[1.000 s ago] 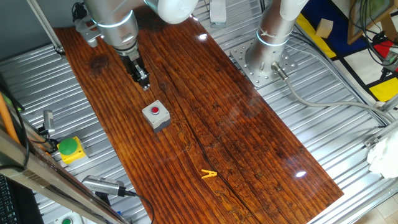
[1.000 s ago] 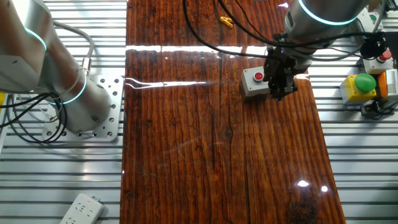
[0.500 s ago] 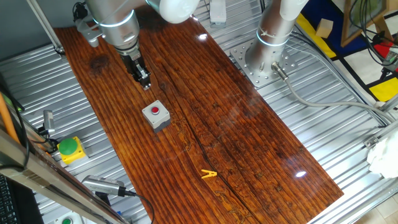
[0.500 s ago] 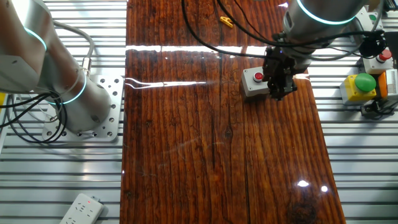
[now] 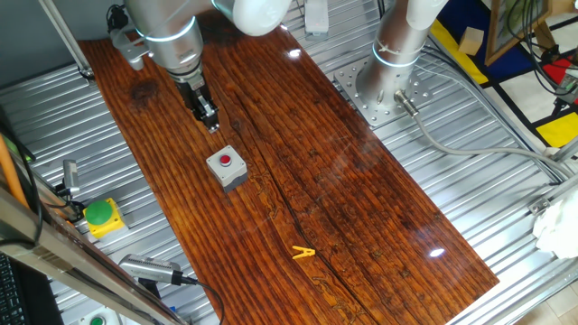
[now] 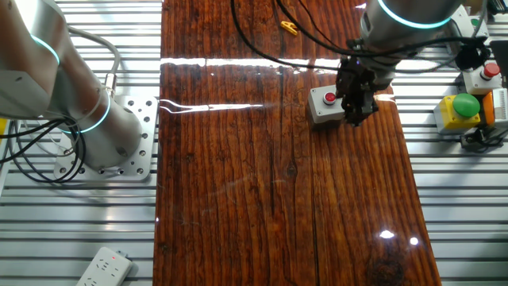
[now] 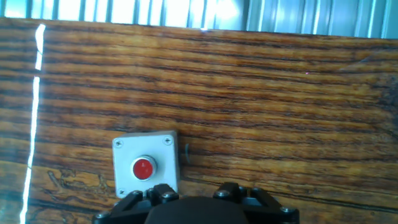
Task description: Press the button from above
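Observation:
The button (image 5: 225,162) is a small red round cap in a grey square box (image 5: 232,175) on the wooden table top. It also shows in the other fixed view (image 6: 329,97) and low left in the hand view (image 7: 143,168). My gripper (image 5: 210,124) hangs above the table, a short way beyond the box toward the table's far end, not over the button. In the other fixed view the gripper (image 6: 354,117) is just right of the box. The hand view shows the fingertips at its bottom edge.
A green button on a yellow box (image 5: 100,215) sits off the table's left side, also visible in the other fixed view (image 6: 460,110). A yellow clip (image 5: 302,254) lies on the wood nearer the front. A second arm's base (image 5: 384,86) stands beside the table.
The gripper has shifted very slightly; the button and box have not moved.

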Controlling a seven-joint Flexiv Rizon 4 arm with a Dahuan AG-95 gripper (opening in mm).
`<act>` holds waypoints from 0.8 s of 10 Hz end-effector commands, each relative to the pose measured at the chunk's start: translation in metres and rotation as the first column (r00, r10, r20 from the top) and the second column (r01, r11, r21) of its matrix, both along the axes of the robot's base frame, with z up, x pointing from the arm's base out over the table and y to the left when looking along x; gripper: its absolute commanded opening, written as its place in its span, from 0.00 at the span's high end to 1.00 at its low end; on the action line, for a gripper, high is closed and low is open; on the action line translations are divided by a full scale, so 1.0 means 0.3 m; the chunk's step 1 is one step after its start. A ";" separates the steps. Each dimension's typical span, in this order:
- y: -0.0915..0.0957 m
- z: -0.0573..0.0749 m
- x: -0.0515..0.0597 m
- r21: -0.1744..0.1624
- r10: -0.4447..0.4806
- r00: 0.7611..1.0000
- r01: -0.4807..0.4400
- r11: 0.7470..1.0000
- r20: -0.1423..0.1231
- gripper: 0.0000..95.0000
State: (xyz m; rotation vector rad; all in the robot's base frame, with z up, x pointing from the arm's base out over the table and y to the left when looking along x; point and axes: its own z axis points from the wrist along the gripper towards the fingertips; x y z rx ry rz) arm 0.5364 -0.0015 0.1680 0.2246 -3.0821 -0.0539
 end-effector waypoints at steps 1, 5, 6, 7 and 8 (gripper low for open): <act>0.021 0.001 0.009 0.002 -0.015 1.000 0.015 1.000 0.003 0.40; 0.085 -0.021 0.013 0.000 -0.035 0.999 0.035 0.999 0.017 0.40; 0.105 -0.025 0.018 -0.005 -0.044 0.999 0.044 0.999 0.018 0.40; 0.109 -0.026 0.021 -0.006 -0.044 0.999 0.044 0.999 0.019 0.40; 0.114 -0.030 0.030 -0.004 -0.039 0.999 0.039 0.999 0.023 0.40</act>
